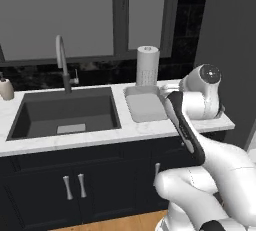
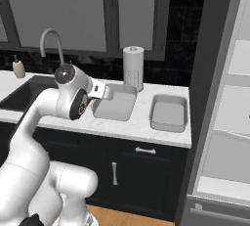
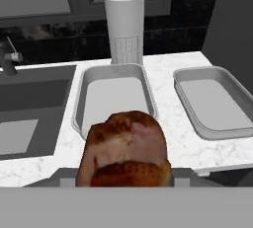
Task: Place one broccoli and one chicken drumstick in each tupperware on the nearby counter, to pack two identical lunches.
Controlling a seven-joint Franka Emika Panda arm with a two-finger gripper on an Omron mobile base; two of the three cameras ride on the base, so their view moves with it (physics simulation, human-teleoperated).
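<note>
The jaws are pinching a chicken drumstick (image 3: 126, 148), its reddish-brown bulb sitting right in front of the hand camera, with the grey fingertips showing on either side of it. The hand hangs at the front edge of the counter (image 3: 178, 145), just short of the nearer tupperware (image 3: 114, 98), the one that lies directly in front of the paper towel roll (image 3: 124, 24). From the right base camera the hand (image 2: 100, 91) sits at that tray's (image 2: 117, 103) left rim, above the counter and not down inside it.

Both trays look bare. The tray in front of the roll shows only its pale floor, and the second tupperware (image 3: 215, 101), to the right of the roll and a little apart from the first, is just as bare. I see no broccoli anywhere near the roll or in the sink (image 1: 65, 112) to its left.

So the packing has barely begun, by my reckoning: one drumstick is in hand and not yet set down, and the other drumstick plus both broccoli florets are left to fetch.
</note>
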